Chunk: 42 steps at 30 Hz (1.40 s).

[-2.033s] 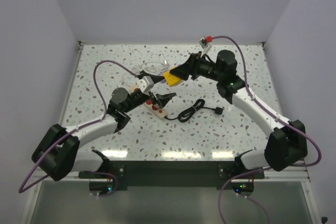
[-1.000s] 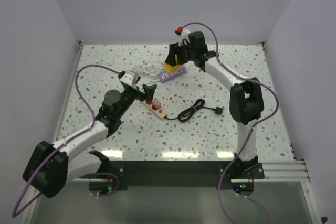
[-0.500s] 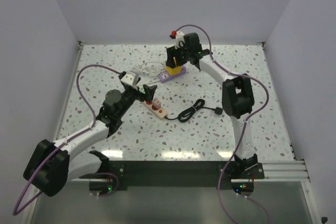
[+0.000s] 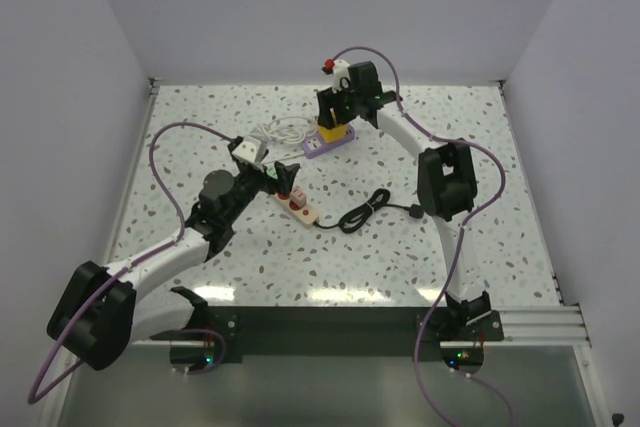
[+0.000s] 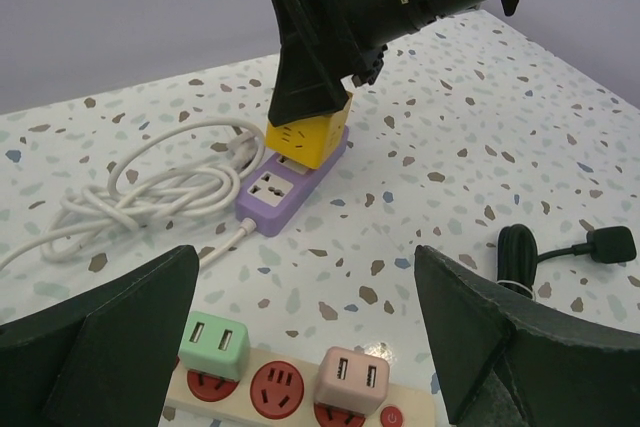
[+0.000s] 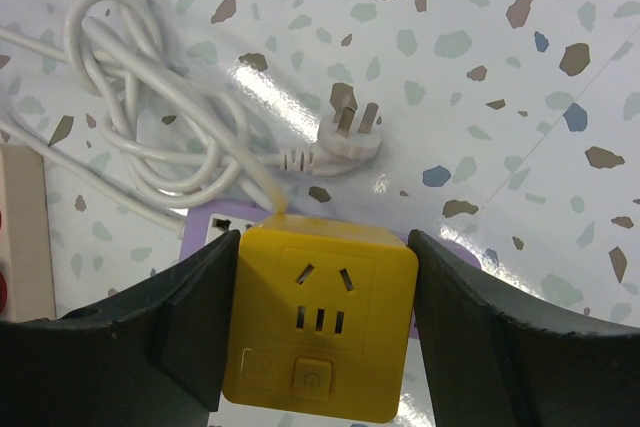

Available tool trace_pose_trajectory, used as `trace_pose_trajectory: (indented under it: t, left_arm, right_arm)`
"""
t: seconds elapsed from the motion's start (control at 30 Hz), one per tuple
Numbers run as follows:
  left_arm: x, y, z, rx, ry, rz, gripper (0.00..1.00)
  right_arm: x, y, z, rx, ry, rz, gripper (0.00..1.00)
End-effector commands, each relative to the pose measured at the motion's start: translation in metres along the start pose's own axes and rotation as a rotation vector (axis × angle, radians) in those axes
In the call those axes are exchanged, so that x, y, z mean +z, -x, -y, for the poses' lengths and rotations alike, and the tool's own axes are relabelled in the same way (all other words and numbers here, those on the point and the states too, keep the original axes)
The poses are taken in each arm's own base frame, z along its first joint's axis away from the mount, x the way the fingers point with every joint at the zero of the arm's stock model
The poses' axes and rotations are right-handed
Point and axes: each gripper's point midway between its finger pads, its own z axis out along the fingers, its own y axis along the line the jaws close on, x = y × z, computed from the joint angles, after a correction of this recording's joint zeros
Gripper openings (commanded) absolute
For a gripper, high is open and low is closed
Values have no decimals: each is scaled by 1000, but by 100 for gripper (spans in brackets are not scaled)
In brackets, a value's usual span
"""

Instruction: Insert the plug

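My right gripper (image 6: 320,332) is shut on a yellow cube plug adapter (image 6: 321,325) and holds it down on the purple power strip (image 5: 290,180) at the back of the table. In the top view the yellow cube (image 4: 330,131) sits on the middle of the purple strip. In the left wrist view the cube (image 5: 308,134) stands on the strip under the right gripper's fingers. My left gripper (image 5: 300,347) is open and empty, hovering over the beige power strip (image 4: 297,206).
The beige strip holds a green USB charger (image 5: 215,348) and a pink one (image 5: 352,381). A coiled white cable (image 6: 150,117) with its plug (image 6: 345,140) lies left of the purple strip. A black cable (image 4: 375,208) lies right of the beige strip.
The right arm carried the yellow cube from mid-air to the back and lowered it onto the purple strip. The left gripper drew back a little from the beige strip.
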Motion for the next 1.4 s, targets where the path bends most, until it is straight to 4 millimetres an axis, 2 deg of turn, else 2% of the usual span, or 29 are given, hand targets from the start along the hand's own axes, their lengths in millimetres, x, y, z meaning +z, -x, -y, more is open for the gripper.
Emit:
trace_pose_trajectory:
  t: [0.0,0.17,0.5,0.67,0.83,1.13,1.37]
  left_arm:
    - [2,9,-5,21,15,32,95]
    - [3,6,-6,22,14,27,95]
    - [3,5,-7,25,15,24,95]
    - [4,5,-7,27,15,24,95]
    - [3,4,-7,25,13,24,95]
    - [3,4,-7,24,11,26,95]
    - [2,3,-7,24,11,26,95]
  right_arm:
    - [-3,19,7,-26,-23,47,0]
    - [1,12,6,-17,-21,35,0]
    - [7,23,5,17,-12,85,0]
    - [10,22,7,18,-15,84,0]
    - [8,23,9,18,-31,85,0]
    - [-10,44,4,48,-40,139,0]
    - [-5,36,7,56,-52,124,0]
